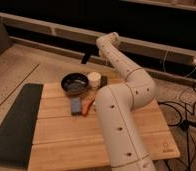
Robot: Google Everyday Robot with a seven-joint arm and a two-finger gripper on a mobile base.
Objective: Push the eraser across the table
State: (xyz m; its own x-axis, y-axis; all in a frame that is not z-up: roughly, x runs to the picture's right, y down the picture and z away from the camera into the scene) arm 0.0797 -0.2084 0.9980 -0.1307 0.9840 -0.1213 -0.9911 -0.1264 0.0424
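Eraser [76, 105] was judged light, stiff, easy-sliding on table [61, 135], best pushed squarely on a long side; end effector [85, 58] hung at 12 o'clock, opening not discernible.

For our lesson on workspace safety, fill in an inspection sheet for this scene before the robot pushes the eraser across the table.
Surface: light-wood table, with a dark grey mat along its left side.
Job's things: blue block, probably the eraser, lying flat near the table's middle, untouched.
Clutter: black bowl, pale cup, small dark object, and an orange item beside the block.
Gripper: gripper beyond the table's far edge, away from the block.
Cables: cables on the floor at right.
Surroundings: white arm over the table's right half; dark wall behind.
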